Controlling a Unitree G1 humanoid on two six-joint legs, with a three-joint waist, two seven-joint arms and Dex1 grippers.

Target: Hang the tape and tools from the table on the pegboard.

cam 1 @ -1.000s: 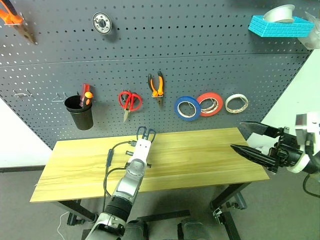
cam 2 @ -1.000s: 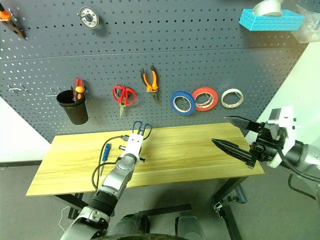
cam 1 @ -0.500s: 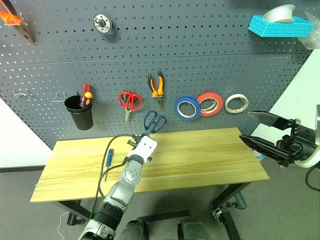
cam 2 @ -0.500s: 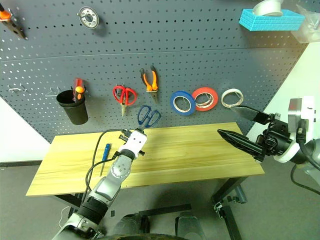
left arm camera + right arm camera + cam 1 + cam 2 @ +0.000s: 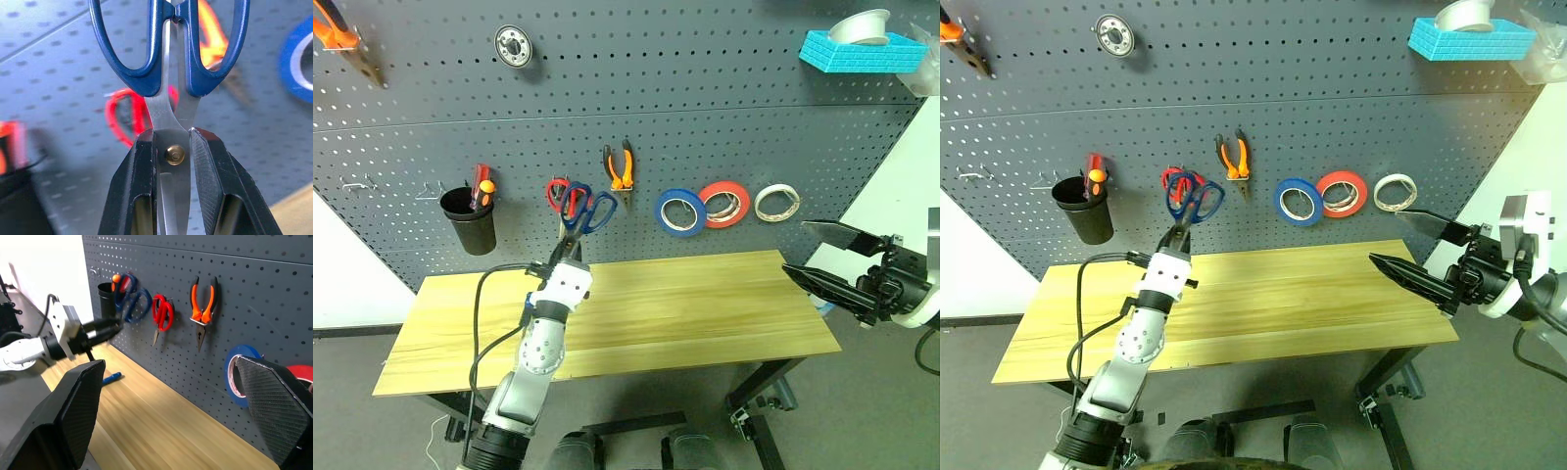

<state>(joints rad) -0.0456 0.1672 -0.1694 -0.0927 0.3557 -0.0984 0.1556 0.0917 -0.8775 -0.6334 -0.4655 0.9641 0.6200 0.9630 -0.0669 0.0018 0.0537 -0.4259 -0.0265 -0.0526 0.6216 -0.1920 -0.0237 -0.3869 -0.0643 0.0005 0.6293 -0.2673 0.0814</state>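
Left eye view: our left gripper (image 5: 570,247) pinches the long-bladed scissors with dark blue handles (image 5: 584,211) at the blades, handle loops pointing toward one o'clock. The loops overlap the red-handled scissors (image 5: 556,192) hanging on the dark grey perforated pegboard (image 5: 705,117).
Long axis: we judge it runs from the gripper up toward the board, loops leading, so a hook must enter a loop.
Already hung: orange-handled pliers (image 5: 620,166) and the blue tape roll with a pale core (image 5: 679,211) sit at three o'clock from the loops.
Free hooks: bare metal hooks (image 5: 357,182) lie at nine o'clock from the loops, past the black cup (image 5: 470,218).

Right eye view: our right gripper (image 5: 1408,250) hangs spread wide and empty past the three o'clock end of the light wood-grain table (image 5: 1332,294). We judge the left arm far nearer the board's hooks.

Left wrist view: both black fingers (image 5: 139,176) press on the blades at the brass pivot, loops at twelve o'clock.

Right wrist view: the small blue-handled screwdriver (image 5: 111,377) lies on the table, at six o'clock from the lifted scissors.
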